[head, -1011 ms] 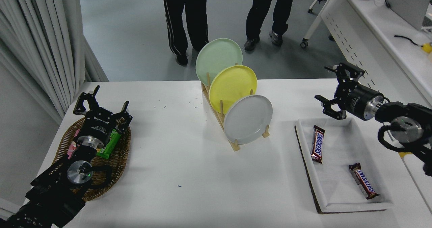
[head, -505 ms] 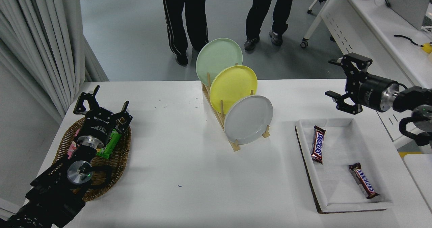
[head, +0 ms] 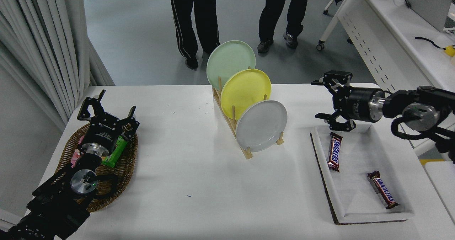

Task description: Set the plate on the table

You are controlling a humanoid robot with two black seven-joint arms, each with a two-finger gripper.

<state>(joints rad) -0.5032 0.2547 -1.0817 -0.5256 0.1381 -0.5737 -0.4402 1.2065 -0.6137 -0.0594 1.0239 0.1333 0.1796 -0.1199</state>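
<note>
plate [head: 261,125], round, plain light-grey, stands on edge in front slot of wooden peg rack [head: 233,121] on white table [head: 199,183], so right gripper [head: 328,99], jaws spread wide and empty, points sideways at its rim; left gripper [head: 106,106] parked open over wicker basket [head: 129,161].

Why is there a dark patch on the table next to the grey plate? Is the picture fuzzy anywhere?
Head view: that is a soft shadow on the table, cast beside the grey plate and its wooden rack; light is even, without glare; everything looks sharp, except the right gripper, slightly blurred by motion.
</note>
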